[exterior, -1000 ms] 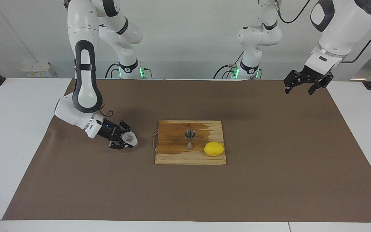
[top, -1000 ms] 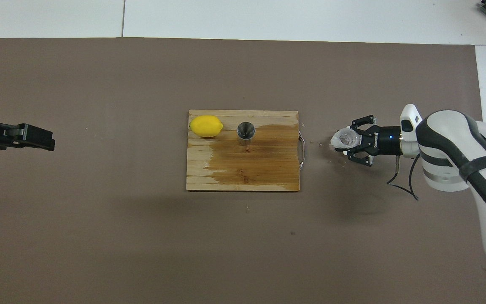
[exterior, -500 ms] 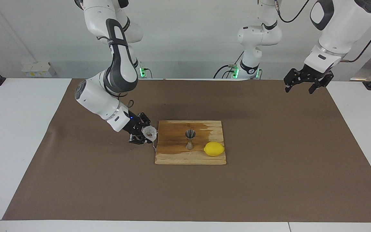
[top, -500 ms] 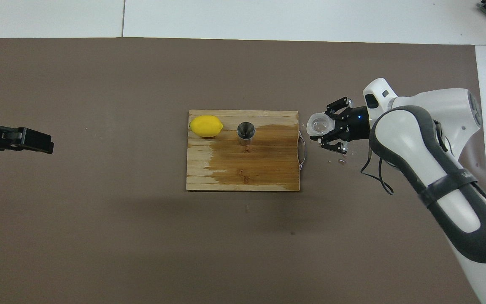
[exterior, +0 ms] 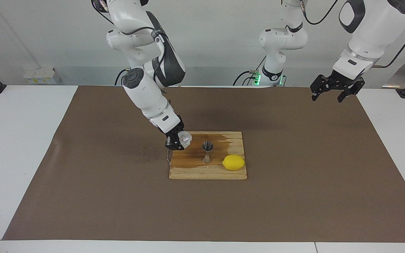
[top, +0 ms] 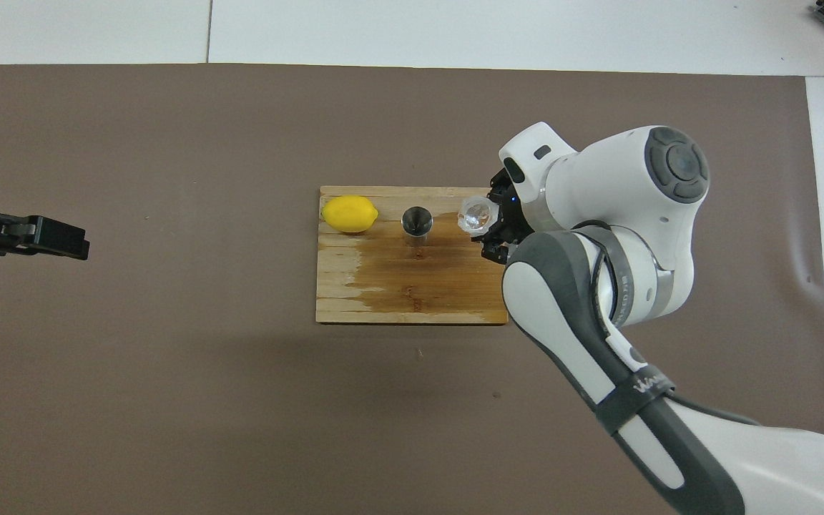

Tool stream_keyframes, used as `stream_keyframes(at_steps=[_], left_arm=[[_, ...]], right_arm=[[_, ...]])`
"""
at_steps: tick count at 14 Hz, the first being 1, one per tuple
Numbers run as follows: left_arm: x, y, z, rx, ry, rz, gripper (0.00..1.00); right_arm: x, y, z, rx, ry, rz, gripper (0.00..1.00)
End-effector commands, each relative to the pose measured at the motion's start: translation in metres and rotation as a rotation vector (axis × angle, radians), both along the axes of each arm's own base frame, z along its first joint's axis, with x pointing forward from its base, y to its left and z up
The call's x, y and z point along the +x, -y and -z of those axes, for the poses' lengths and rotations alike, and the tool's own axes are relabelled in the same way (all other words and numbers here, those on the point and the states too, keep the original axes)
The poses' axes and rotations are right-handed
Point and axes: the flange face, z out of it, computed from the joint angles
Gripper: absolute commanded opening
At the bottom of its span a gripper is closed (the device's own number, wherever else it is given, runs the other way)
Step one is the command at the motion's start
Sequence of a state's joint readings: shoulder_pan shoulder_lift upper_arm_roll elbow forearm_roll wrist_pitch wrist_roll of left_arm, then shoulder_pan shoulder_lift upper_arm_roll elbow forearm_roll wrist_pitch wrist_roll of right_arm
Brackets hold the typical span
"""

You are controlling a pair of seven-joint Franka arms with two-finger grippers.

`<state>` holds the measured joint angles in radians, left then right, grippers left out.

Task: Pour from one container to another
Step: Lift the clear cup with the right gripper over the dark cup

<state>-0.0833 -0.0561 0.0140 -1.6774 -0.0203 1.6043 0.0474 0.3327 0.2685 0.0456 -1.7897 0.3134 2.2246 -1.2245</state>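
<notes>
**Cup held over the board's end, jigger upright at mid-board**

White worktop (exterior: 19, 147) under a brown paper mat (exterior: 118, 196); pale wall at the robots' end. A wooden cutting board (exterior: 192, 172) lies at the middle of the mat, with a dark wet stain across the part nearer the robots. A wire handle sits on its edge toward the right arm's end.

Right claw (exterior: 177, 141): clamped on the small translucent cup (exterior: 185, 139), which it holds in the air over the board's end toward the right arm. In the overhead view the cup (top: 477, 214) shows its mouth to the camera and is clear of the jigger. The exact tilt cannot be read.

Jigger (exterior: 207, 151): stands upright on the board, open cone up, about mid-board. Overhead, its round mouth (top: 417, 220) lies between the cup and the lemon.

Lemon (exterior: 233, 162): lies on the board just beside the jigger, toward the left arm's end, apart from it.

Left claw (exterior: 333, 94): fingers spread wide, holding nothing, waiting in the air over the mat's edge at the left arm's end, well apart from the board.
</notes>
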Motion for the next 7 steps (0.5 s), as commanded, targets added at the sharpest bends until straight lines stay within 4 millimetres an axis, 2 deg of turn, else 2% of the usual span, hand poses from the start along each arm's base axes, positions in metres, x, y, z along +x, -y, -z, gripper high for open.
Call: stream_keyframes(at_steps=[1,3,6,7], left_arm=[[-0.006,-0.003,0.000,0.018,0.006,0.007,1.00],[-0.006,-0.003,0.000,0.017,0.006,0.007,1.00],[-0.006,-0.003,0.000,0.018,0.006,0.007,1.00],[-0.006,-0.003,0.000,0.018,0.006,0.007,1.00]], right_arm=[[-0.001,-0.016,-0.004,-0.070,0.030,0.009,0.02],[-0.004,-0.025,-0.006,-0.136,0.063,0.042,0.02],[-0.008,-0.044,-0.014,-0.137,0.098,0.067,0.01],[-0.006,-0.042,-0.012,-0.137,0.101,0.072,0.01]])
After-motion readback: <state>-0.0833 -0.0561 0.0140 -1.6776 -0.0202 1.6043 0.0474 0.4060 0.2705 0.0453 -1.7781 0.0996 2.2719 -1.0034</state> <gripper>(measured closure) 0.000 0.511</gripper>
